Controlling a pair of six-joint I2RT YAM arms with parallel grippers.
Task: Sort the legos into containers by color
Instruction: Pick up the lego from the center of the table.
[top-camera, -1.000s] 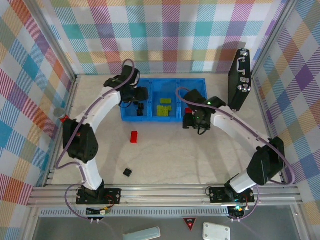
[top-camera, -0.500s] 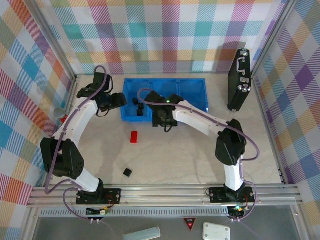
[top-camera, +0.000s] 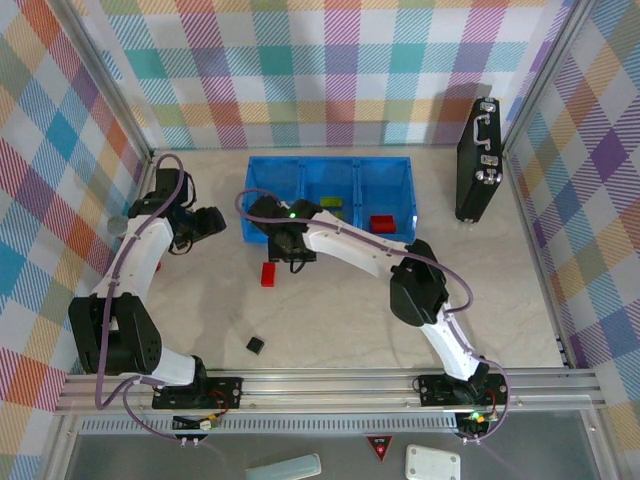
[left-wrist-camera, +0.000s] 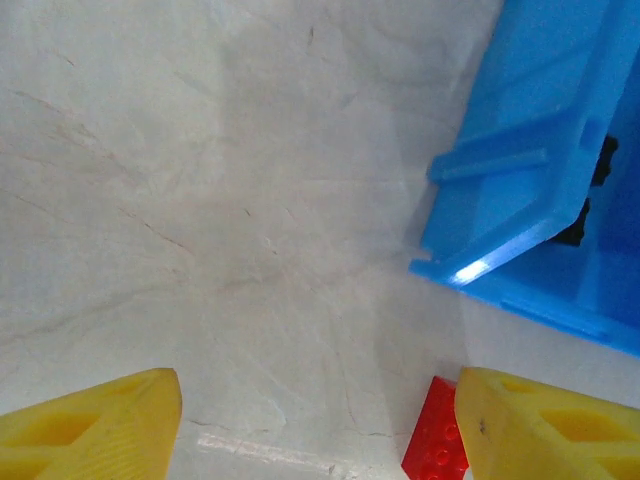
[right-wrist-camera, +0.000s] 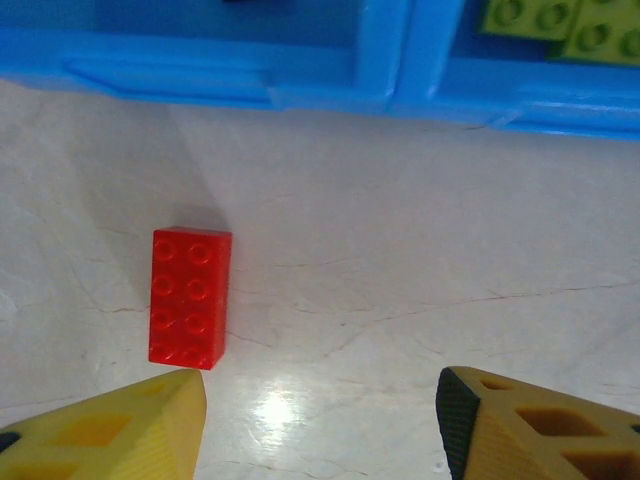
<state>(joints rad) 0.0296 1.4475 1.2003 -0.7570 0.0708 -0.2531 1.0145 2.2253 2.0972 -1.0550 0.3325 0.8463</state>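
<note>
Tabletop (top-camera: 330, 330) nearest the arm bases carries one black brick (top-camera: 256, 344), lying alone and well apart from everything else. Farther in, a red brick (top-camera: 267, 273) lies flat on the table, studs up, near the front wall of the blue tray (top-camera: 345, 238) but not touching it. The right gripper (top-camera: 288, 252) hangs just beside that brick, over the strip of table between it and the tray. In the right wrist view its yellow fingers (right-wrist-camera: 110, 425) stand apart with only bare table between them, so it is empty. The left gripper (top-camera: 208, 222) sits off the tray's left end. Its fingers (left-wrist-camera: 100, 420) are likewise spread wide and grasp nothing. In the left wrist view the tray's corner is ahead of it, with black bricks (left-wrist-camera: 600, 160) just visible inside the left compartment. The middle compartment has lime-green bricks (top-camera: 328, 203), and the right one a second red brick (top-camera: 382, 222). A black case (top-camera: 478, 160) with metal latches stands upright at the far right.
</note>
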